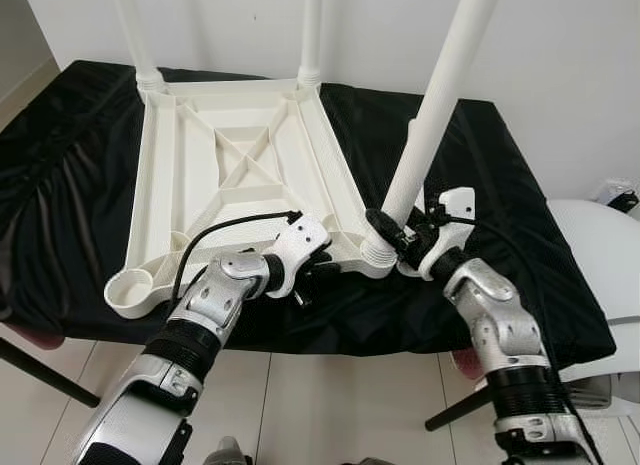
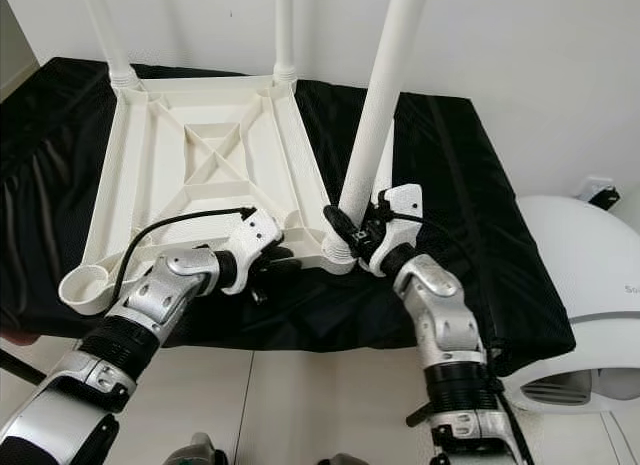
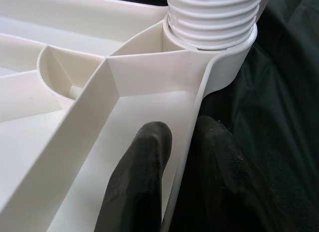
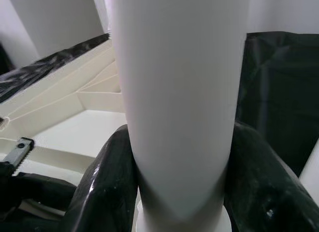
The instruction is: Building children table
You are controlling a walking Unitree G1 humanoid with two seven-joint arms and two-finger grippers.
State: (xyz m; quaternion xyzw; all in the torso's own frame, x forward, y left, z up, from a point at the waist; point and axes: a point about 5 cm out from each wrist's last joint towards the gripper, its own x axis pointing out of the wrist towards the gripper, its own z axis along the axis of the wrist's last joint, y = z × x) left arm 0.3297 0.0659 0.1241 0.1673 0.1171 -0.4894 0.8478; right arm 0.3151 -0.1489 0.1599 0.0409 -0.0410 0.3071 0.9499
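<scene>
White tabletop point(image 1: 235, 175) lies upside down on the black cloth point(image 1: 480, 185), center-left of frame. Right gripper point(image 4: 179, 187) is clamped round the tilted leg point(image 1: 435, 110) at the lower-right corner socket. Left gripper point(image 3: 184, 167) pinches the tabletop's near rim, w/ a finger point(image 3: 142, 177) inside. Thread looks only partly seated, hard to tell.

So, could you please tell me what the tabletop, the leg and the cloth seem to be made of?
Tabletop: probably moulded plastic, matte off-white, with thin cast ribs underneath.
Leg, held by the right claw: likely the same plastic, smooth, with a moulded screw thread at its base.
Cloth: thin black fabric, slightly shiny and wrinkled, perhaps synthetic.
</scene>
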